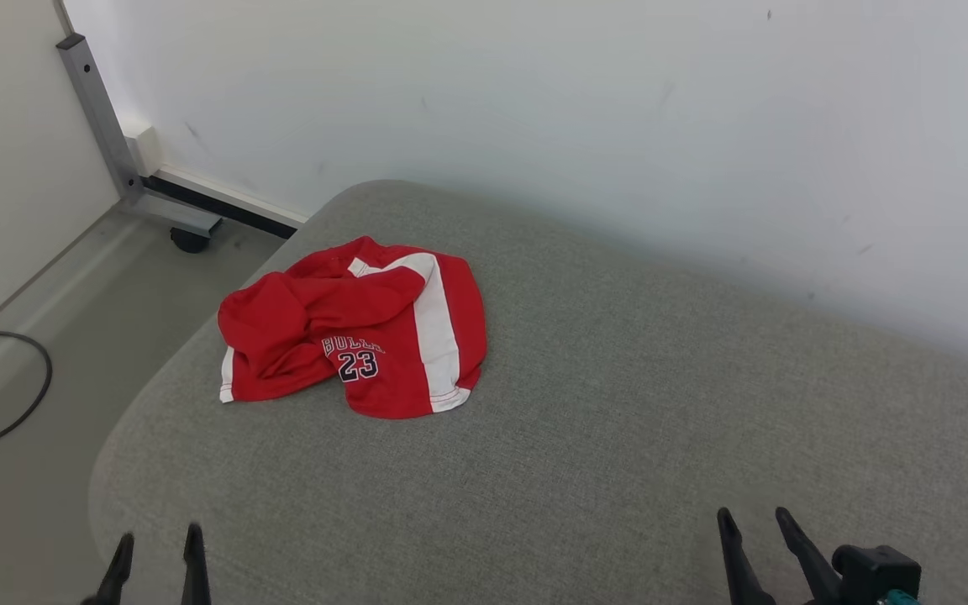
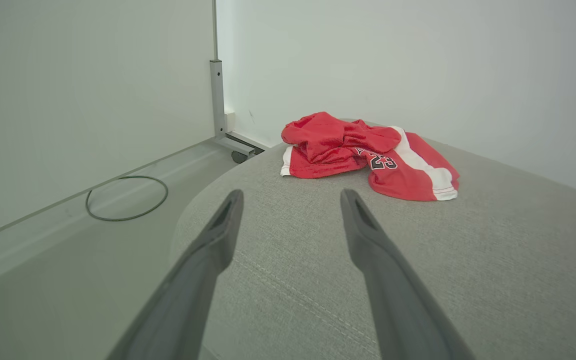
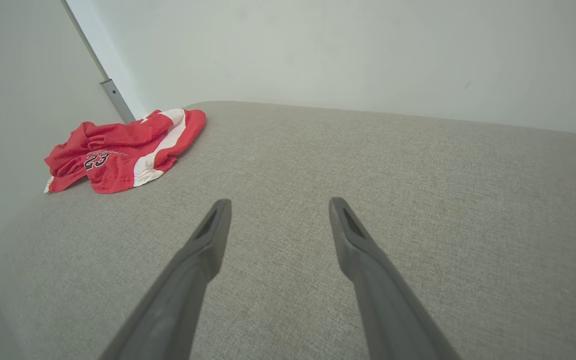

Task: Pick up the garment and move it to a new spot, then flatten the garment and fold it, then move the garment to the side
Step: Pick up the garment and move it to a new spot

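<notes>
The left gripper (image 1: 159,535), at the lower left, has its two dark fingers spread and holds nothing, above the near left edge of a grey cloth-covered table. The right gripper (image 1: 753,514), at the lower right, is likewise spread and empty. Well ahead, nearer the left gripper, a crumpled red garment (image 1: 366,336) with white stripes and the number 23 lies on the table. A black cable (image 1: 22,395) loops on the floor to the left.
</notes>
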`<state>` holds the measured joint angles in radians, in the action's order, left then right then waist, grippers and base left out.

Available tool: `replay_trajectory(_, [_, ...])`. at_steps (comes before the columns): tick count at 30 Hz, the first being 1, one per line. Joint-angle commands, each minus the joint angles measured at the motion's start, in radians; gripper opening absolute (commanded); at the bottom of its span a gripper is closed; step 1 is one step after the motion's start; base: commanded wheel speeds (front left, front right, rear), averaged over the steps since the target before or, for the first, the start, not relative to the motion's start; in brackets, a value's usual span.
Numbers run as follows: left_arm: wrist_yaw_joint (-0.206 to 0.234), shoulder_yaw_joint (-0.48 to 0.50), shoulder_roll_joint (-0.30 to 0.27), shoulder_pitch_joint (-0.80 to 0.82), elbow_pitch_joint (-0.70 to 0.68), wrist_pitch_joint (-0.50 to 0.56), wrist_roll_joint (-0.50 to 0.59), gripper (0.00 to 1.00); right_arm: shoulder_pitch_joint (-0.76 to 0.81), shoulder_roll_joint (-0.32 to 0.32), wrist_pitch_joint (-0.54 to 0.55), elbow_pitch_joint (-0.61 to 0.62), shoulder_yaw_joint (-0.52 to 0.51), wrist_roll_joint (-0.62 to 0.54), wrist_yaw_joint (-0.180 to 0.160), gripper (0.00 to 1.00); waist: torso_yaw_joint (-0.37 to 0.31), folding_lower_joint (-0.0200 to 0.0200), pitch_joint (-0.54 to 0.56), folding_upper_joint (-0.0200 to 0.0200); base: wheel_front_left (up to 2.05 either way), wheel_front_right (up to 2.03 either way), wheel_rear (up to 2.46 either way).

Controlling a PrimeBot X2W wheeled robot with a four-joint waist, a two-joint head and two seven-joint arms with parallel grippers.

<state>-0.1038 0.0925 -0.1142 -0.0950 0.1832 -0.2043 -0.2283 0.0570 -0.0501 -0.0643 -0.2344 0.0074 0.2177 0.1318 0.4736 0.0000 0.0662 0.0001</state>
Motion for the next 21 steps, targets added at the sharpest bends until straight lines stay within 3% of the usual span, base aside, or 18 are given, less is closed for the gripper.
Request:
replay_trajectory(1, [-0.005, -0.013, -0.005, 0.060, 0.028, 0.020, -0.013, 1.00, 0.022, 0.000, 0.008, 0.022, -0.012, -0.012, -0.002, 1.00, 0.000, 0.0000, -0.017, -0.0001, 0.00, 0.00, 0.00])
replay_trajectory(6, [-0.021, -0.026, 0.004, 0.333, 0.186, 0.085, -0.120, 1.00, 0.007, -0.005, 0.108, 0.197, -0.016, -0.088, -0.002, 1.00, -0.072, 0.0000, -0.195, -0.0001, 0.00, 0.00, 0.00])
replay_trajectory(10, [-0.023, 0.016, -0.002, 0.576, 0.341, 0.151, -0.238, 1.00, -0.031, -0.049, 0.202, 0.357, 0.014, -0.128, -0.002, 1.00, -0.148, 0.0000, -0.348, -0.0001, 0.00, 0.00, 0.00])
replay_trajectory(15, [-0.026, -0.013, -0.063, 0.797, 0.491, 0.216, -0.247, 1.00, -0.060, -0.106, 0.278, 0.512, 0.051, -0.138, -0.002, 1.00, -0.228, 0.0000, -0.490, -0.0001, 0.00, 0.00, 0.00])
replay_trajectory(21, [-0.018, -0.058, -0.115, 0.938, 0.647, 0.303, -0.228, 1.00, -0.021, -0.121, 0.327, 0.650, 0.027, -0.140, -0.002, 1.00, -0.289, 0.0000, -0.598, -0.0001, 0.00, 0.00, 0.00])
